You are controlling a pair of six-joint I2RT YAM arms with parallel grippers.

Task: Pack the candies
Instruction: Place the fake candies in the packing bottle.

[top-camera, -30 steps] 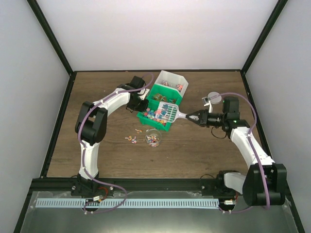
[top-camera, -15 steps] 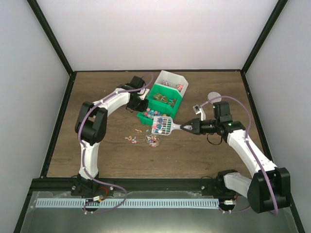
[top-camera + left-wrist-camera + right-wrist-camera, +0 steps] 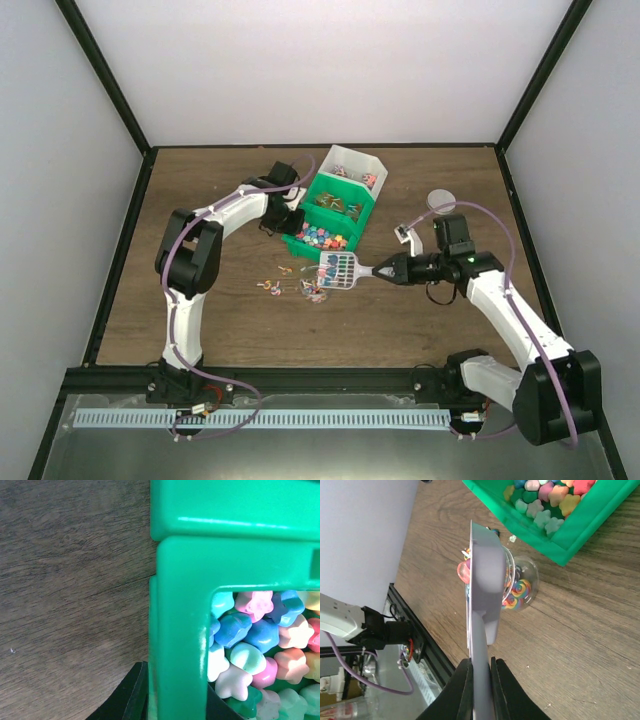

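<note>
From above, the right gripper (image 3: pixel 383 270) is clamped on the handle of a grey scoop (image 3: pixel 338 269). The scoop's bowl hangs over a small clear cup (image 3: pixel 316 291) just on the near side of the green bin (image 3: pixel 300 244). Candies (image 3: pixel 322 236) fill the bin, some sit in the scoop and cup, and a few lie loose on the table (image 3: pixel 420 320) left of the cup. The left gripper (image 3: pixel 283 222) is at the bin's left wall.

Its wrist view shows that wall between two black fingers (image 3: pixel 129 700); I cannot tell whether they are squeezing it. Star-shaped sweets are heaped inside.

The right wrist view shows the scoop edge-on, tipped over the cup.

The sweets look tiny, light, hard and likely to roll, so they are probably better poured than pinched, with the scoop held by its handle. The cup looks easy to tip.
</note>
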